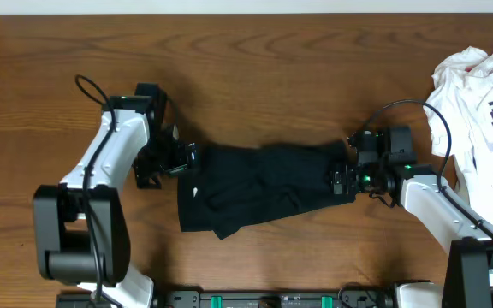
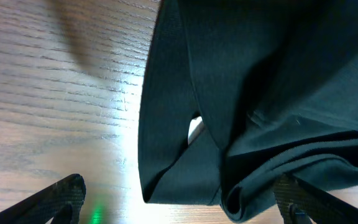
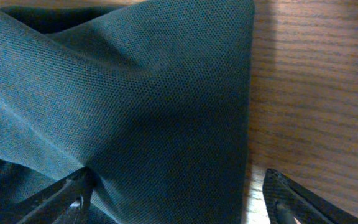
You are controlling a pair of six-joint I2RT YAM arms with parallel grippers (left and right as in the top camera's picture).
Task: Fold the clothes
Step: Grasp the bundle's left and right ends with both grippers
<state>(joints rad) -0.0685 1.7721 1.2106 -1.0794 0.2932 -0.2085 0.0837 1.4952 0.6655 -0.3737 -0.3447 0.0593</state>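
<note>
A dark green-black garment [image 1: 255, 186] lies crumpled and partly folded in the middle of the table. My left gripper [image 1: 187, 159] is open at the garment's left edge; in the left wrist view its fingers [image 2: 179, 199] straddle the garment's corner [image 2: 241, 124], where a small white label [image 2: 195, 128] shows. My right gripper [image 1: 341, 180] is open at the garment's right edge; in the right wrist view its fingers [image 3: 179, 199] span the cloth's edge [image 3: 135, 106], one finger over the cloth and one over bare wood.
A pile of white clothes [image 1: 478, 94] lies at the table's right edge, close behind my right arm. The wooden table [image 1: 255, 77] extends behind the dark garment.
</note>
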